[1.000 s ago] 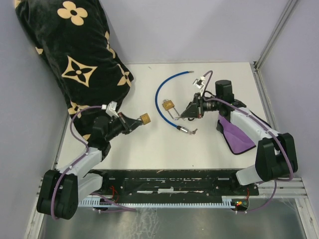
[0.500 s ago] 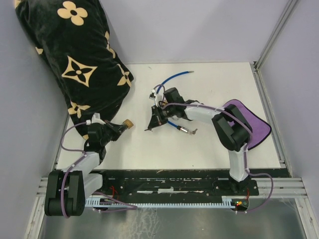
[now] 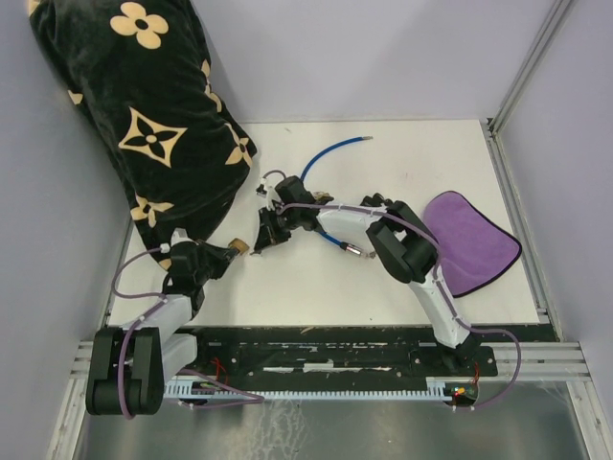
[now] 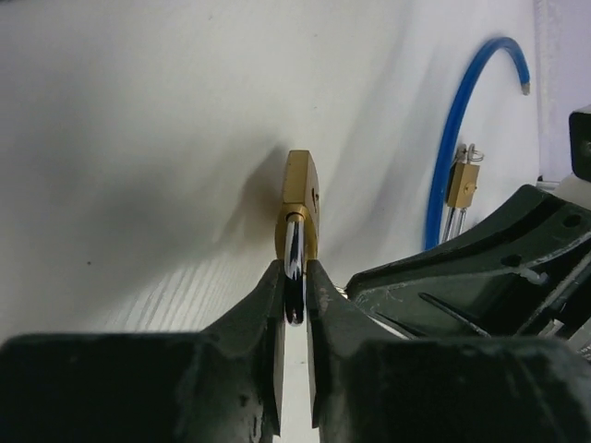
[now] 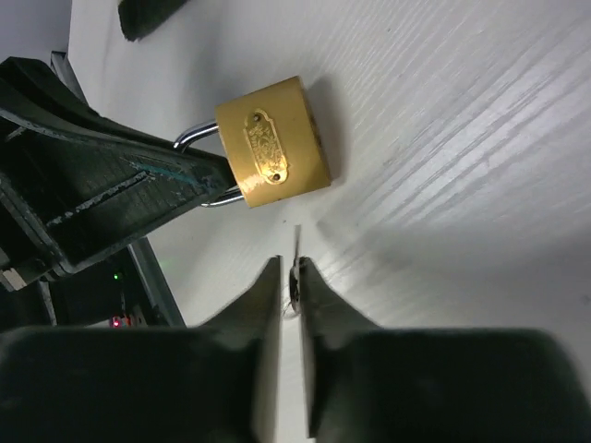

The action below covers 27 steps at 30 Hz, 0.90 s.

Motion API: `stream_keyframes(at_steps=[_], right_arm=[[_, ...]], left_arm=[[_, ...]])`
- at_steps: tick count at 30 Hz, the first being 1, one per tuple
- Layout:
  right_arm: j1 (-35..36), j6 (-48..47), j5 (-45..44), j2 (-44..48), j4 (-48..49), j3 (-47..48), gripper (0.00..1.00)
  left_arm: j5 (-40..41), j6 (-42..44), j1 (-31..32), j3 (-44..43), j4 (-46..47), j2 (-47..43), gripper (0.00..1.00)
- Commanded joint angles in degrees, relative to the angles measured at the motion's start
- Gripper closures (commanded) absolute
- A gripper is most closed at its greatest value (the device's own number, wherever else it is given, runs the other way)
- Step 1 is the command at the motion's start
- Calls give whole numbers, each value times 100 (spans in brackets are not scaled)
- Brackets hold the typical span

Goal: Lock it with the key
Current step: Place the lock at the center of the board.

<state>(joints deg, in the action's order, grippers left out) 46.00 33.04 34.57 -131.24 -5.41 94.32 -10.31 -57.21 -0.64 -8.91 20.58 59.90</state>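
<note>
— Left gripper (image 4: 294,272), first item. Condition?
— Clenched on the steel shackle (image 4: 294,247) of the brass padlock (image 4: 300,196). The fingers pinch the loop from both sides. The lock body juts out beyond the fingertips, low over the white table (image 3: 287,287) (whether it touches the surface, I cannot tell).
— Right gripper (image 5: 288,269)?
— Also closed, grasping the key (image 5: 296,242). The blade is seen edge-on, a thin sliver past the fingertips, pointing toward the padlock body. Tip and body are close but apart; the key is not in the lock.
— Position of both?
— Left of the table's centre. The right arm reaches across from its base, so the two grippers face each other with the padlock between them.
— Keyhole?
— Not visible in either wrist view.
— Farther out?
— A small padlock (image 4: 464,185) sits just beside a blue cable (image 3: 330,149), which curves toward the back of the table. A purple cloth (image 3: 474,240) lies flat at the right, well apart from the grippers. A black cushion (image 3: 144,105) with beige flower motifs fills the far left corner.
</note>
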Motion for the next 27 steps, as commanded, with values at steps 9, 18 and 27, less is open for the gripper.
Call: stream_keyframes(at_steps=[9, 18, 27], right_arm=[[37, -1759, -391, 164, -1897, 1392, 37], [-644, -4159, 607, 2093, -2923, 339, 36], [-1334, -5931, -86, 3747, -3914, -971, 36]], left_arm=[[1093, -170, -23, -1230, -2553, 164, 45], [1397, -211, -23, -1322, -3092, -1095, 5], [-1341, 151, -19, -233, 303, -2995, 0]])
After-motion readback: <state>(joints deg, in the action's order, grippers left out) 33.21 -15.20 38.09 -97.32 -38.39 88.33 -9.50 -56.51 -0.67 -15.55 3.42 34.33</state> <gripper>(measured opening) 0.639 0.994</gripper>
